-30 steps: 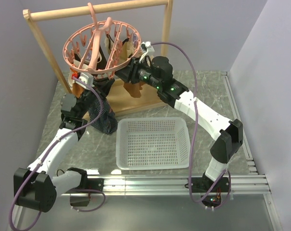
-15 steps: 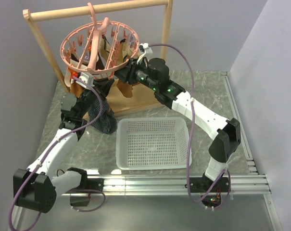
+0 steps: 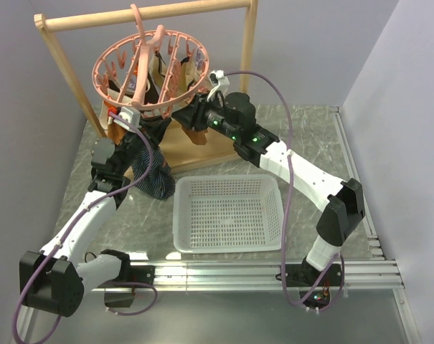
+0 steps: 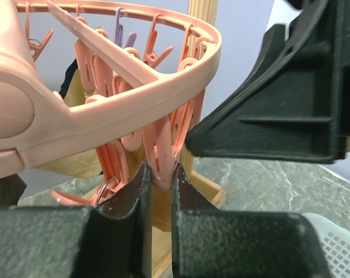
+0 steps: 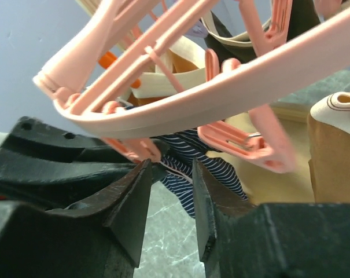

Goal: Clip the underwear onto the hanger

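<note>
The pink ring hanger (image 3: 110, 66) hangs from the wooden rack and also shows in the left wrist view (image 4: 134, 98) and the right wrist view (image 5: 221, 92). My left gripper (image 3: 134, 123) (image 4: 159, 171) is under the ring's near-left rim, shut on one pink clip (image 4: 161, 156). The navy striped underwear (image 3: 152, 178) hangs just below that clip; I cannot tell whether the clip grips it. My right gripper (image 3: 179, 115) (image 5: 170, 168) is open under the ring's near-right rim. The underwear's top edge (image 5: 201, 153) shows just beyond its jaws, not gripped.
The wooden rack's bar (image 3: 145, 14) and post (image 3: 252, 43) stand behind the hanger, its base (image 3: 202, 150) below. Brown and tan garments (image 3: 195, 132) (image 5: 334, 156) hang on the ring's far clips. A white perforated basket (image 3: 227, 247) sits in front of the rack.
My right gripper has hardly moved, still close under the ring's rim. The ring hangs in about the same place. My left gripper has stayed on the clip.
</note>
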